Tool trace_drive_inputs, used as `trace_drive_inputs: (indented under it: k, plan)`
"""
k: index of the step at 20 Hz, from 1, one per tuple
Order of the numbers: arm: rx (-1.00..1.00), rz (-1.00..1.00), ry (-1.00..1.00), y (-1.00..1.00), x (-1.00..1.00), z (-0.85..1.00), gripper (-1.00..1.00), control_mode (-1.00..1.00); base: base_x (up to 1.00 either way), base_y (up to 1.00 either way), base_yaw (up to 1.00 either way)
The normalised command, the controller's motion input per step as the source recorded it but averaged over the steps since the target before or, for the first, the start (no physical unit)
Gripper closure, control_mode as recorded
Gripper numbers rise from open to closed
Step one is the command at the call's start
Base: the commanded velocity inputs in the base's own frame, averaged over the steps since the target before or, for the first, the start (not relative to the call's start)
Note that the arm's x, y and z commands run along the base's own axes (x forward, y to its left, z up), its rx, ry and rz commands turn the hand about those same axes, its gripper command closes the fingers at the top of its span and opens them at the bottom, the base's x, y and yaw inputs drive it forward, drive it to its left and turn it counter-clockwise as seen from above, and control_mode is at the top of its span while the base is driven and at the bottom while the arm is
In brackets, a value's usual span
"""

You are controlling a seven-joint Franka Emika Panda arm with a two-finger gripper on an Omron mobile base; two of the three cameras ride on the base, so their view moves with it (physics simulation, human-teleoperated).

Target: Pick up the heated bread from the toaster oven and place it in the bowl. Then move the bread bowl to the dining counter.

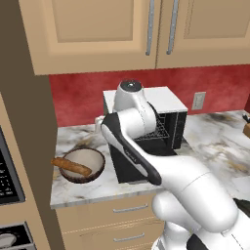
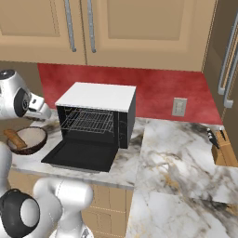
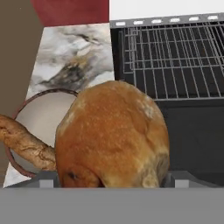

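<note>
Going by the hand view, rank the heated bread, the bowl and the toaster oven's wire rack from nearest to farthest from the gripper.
1. heated bread, at the gripper itself.
2. bowl, lower left, partly behind the bread.
3. wire rack, upper right, inside the toaster oven.

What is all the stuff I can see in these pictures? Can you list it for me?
heated bread: one, golden-brown, held in the gripper left of the open oven door
toaster oven: one, black with white top, door down, on the counter
bowl: one, dark brown outside, pale inside, left of the oven
baguette: one, brown, lying across the bowl
counter: marbled white-grey
wall outlet: one, on the red backsplash
knife block: one, wooden, far right
gripper: one, closed on the bread
</note>
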Motion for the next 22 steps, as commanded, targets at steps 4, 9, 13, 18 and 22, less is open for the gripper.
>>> trace_drive_inputs:
  k: [4,9,13,18,22]
  plan:
    - [0.02,0.05,0.19,0.52,0.00,-0.69,1.00,-1.00,0.00,0.00,0.00]
    - [0.12,0.08,0.10,0.47,0.12,-0.96,1.00,-1.00,0.00,0.00,0.00]
    - [0.14,0.08,0.03,0.33,0.24,-0.73,1.00,-1.00,0.00,0.00,0.00]
    - [0.08,0.04,0.00,0.39,0.27,-0.64,1.00,-1.00,0.00,0.00,0.00]
    - [0.00,0.00,-0.05,0.48,0.46,-0.37,1.00,-1.00,0.00,0.00,0.00]
